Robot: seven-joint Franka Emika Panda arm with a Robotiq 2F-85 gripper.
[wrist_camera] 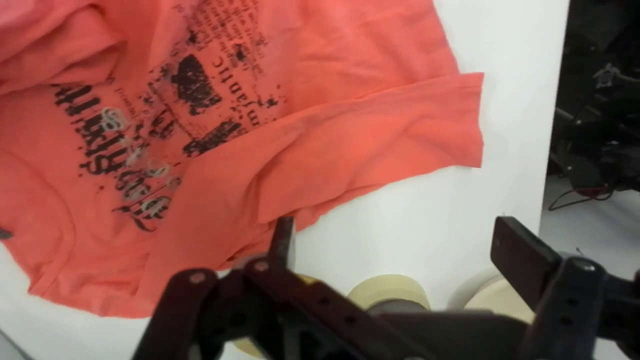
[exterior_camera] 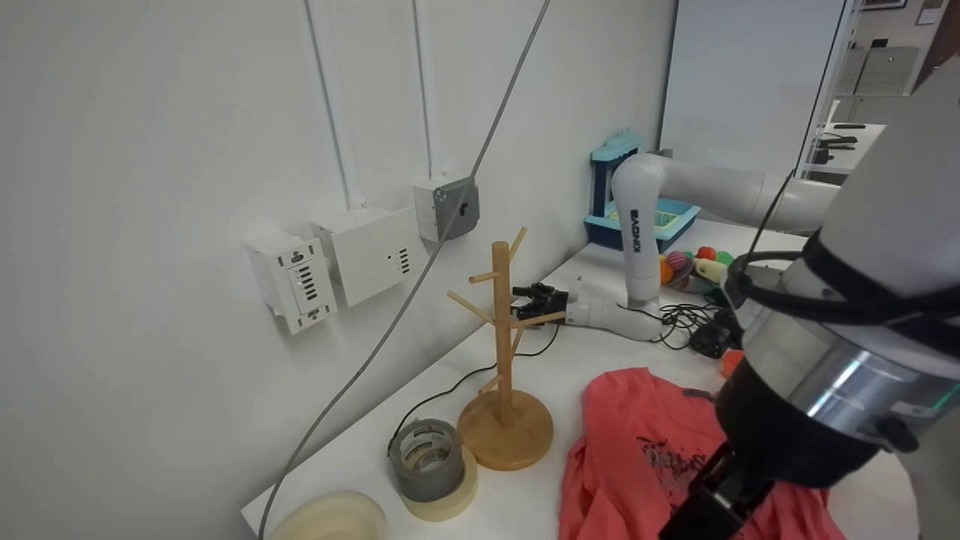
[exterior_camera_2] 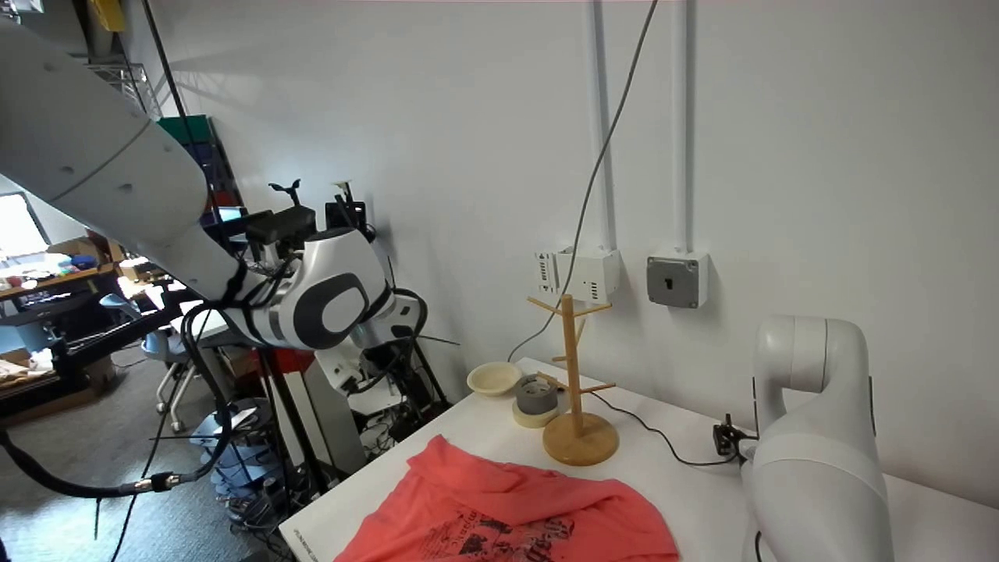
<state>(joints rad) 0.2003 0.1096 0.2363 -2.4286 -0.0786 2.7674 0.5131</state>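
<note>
The coral shirt (wrist_camera: 225,180) lies spread on the white table (wrist_camera: 505,110), one sleeve (wrist_camera: 360,140) laid across its printed front. The gripper (wrist_camera: 395,225) hangs above the shirt's edge, its fingers (wrist_camera: 525,260) spread wide with nothing held between them. In the wrist view one finger overlaps the cloth, though I can't tell whether it touches. Lowered like this, I'd expect that finger could rake the loose sleeve and bunch it.

Near the shirt, a grey tape roll (exterior_camera: 427,484) sits on a cream roll (exterior_camera: 446,508); a sideways brush might slide the upper one off. Beside them rises the wooden peg stand (exterior_camera: 503,315), tall and thin, so a bump against a peg could tip it. A pale bowl (exterior_camera_2: 494,379) stands past the rolls, and a second arm (exterior_camera_2: 812,468) rests farther along the table.
</note>
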